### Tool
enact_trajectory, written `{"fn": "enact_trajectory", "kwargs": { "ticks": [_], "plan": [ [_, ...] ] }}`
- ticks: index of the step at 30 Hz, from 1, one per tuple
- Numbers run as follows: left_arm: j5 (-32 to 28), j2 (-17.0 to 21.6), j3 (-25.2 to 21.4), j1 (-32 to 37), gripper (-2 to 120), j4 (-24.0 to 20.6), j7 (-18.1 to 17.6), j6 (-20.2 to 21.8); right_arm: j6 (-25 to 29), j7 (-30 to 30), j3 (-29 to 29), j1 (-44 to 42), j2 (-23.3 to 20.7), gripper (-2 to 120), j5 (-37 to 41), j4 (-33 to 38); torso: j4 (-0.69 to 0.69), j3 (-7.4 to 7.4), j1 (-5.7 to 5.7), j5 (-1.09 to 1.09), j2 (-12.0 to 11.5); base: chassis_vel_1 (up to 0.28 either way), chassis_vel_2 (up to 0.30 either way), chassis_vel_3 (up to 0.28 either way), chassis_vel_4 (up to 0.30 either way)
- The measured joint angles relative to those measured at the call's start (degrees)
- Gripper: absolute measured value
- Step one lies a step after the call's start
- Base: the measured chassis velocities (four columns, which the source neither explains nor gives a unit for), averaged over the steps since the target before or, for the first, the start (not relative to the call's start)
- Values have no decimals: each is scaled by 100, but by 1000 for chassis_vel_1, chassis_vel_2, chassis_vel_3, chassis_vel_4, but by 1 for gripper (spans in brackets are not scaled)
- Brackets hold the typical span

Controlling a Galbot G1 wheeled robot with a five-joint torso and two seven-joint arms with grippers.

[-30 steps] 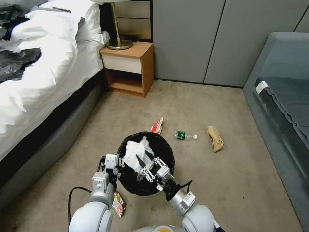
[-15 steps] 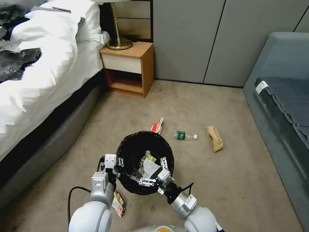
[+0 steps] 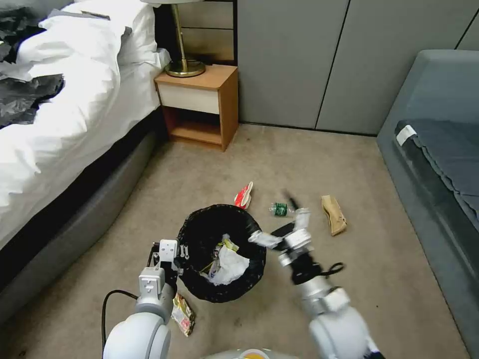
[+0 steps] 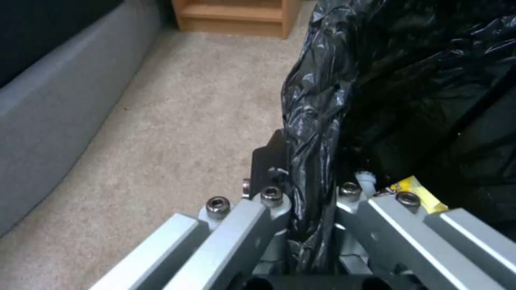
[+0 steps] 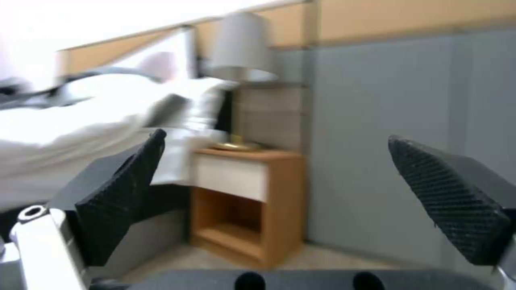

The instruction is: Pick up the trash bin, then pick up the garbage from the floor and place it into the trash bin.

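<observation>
Carpet (image 3: pixel 209 164) covers the floor, with a bed (image 3: pixel 60 124) in white bedding well off to the left of both tools and a grey sofa (image 3: pixel 439 149) well off to the right of the right tool; a wooden nightstand (image 3: pixel 199 107) carrying a brass lamp (image 3: pixel 183 67) stands far ahead of them against the grey wall panels. Just right of the left tool (image 3: pixel 172 257) sits the trash bin (image 3: pixel 199 284), its black bag folded over the rim, and the left wrist view shows that tool's fingers (image 4: pixel 269 169) clamped on the bagged rim, one outside and one inside. Inside the bin, just right of the left tool, lie a crumpled white tissue (image 3: pixel 230 264) and a bit of yellow wrapper (image 3: pixel 230 244). The right tool (image 3: pixel 282 222) is raised just beyond the bin's right rim, blurred, its black padded fingers (image 5: pixel 123 193) spread wide with nothing between them. Beyond and right of the right tool lies a brown paper bag (image 3: pixel 333 214) on the carpet; a green-label bottle (image 3: pixel 279 209) lies just beside that tool's far fingertip, and a red and white wrapper (image 3: pixel 244 195) lies ahead of the bin. Another snack wrapper (image 3: pixel 183 315) lies on the carpet close behind the left tool, beside that arm
</observation>
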Motion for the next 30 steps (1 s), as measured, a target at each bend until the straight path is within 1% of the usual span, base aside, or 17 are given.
{"fn": "enact_trajectory", "kwargs": {
  "ticks": [1, 3, 4, 6, 8, 9, 11, 16, 30],
  "plan": [
    [-4, 4, -3, 1, 0, 4, 24, -19, -45, 179, 56, -185, 42, 100, 100, 106, 0, 0, 0, -1, 0, 0, 0, 0, 0],
    [-21, 10, 7, 2, 0, 4, 54, -34, 72, 370, 313, -403, 153, 100, 120, 122, 0, 0, 0, 0, 0, 0, 0, 0, 0],
    [-21, 10, 7, 2, 0, 4, 54, -34, 72, 370, 313, -403, 153, 100, 120, 122, 0, 0, 0, 0, 0, 0, 0, 0, 0],
    [-27, 18, 12, 2, 0, 0, 61, -43, 182, 670, 491, -522, 226, 100, 88, 45, 1, 0, 0, 0, 0, 0, 0, 0, 0],
    [-31, 18, 12, 6, 0, -2, 61, -46, 230, 772, 524, -540, 249, 100, 55, 17, 1, 0, 0, 0, 0, 0, 0, 0, 0],
    [-44, 16, 3, 15, 0, -7, 61, -56, 352, 899, 617, -571, 306, 100, -6, -52, 1, 0, 0, 1, 0, 0, 0, 0, 0],
    [-55, 13, -9, 33, 0, -16, 61, -63, 529, 922, 760, -613, 360, 100, -44, -153, 1, 0, 0, 0, 0, 0, 0, 0, 0],
    [-105, -9, -11, 41, 0, -61, 101, -67, 726, 782, 911, -643, 363, 100, -74, -308, 1, 0, 0, 0, 0, 0, 0, 0, 0],
    [-130, -58, -6, 67, 0, -24, 219, -383, 671, 565, 938, -514, 343, 100, -36, -363, 1, 0, 0, 0, 0, 0, 0, 0, 0]
  ]
}}
